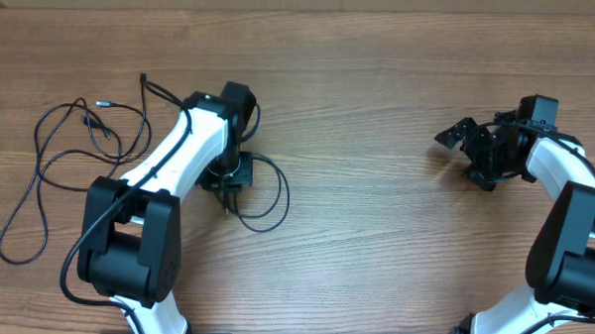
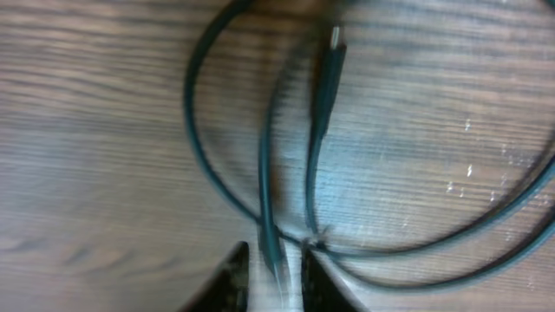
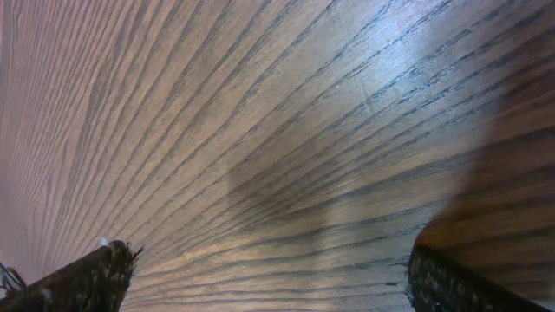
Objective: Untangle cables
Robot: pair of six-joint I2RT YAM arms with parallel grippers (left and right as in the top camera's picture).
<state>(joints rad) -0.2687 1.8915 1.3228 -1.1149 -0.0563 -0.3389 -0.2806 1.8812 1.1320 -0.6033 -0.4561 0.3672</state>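
Observation:
Thin black cables lie on the wooden table. One cable loop (image 1: 277,200) curls beside my left gripper (image 1: 227,187), which points down at it. In the left wrist view the left gripper (image 2: 276,279) has its fingers a narrow gap apart, with one cable strand (image 2: 267,182) running between them and not touching either finger. A plug end (image 2: 333,50) lies just ahead, and the loop (image 2: 198,130) curves around it. More cables (image 1: 48,150) sprawl at the far left in loose loops. My right gripper (image 1: 464,158) is wide open and empty (image 3: 273,277) above bare wood.
The left arm's white links (image 1: 179,148) lie between the two cable groups. The thicker black arm wire (image 1: 81,254) hangs by the left base. The table's far edge (image 1: 303,9) runs along the top.

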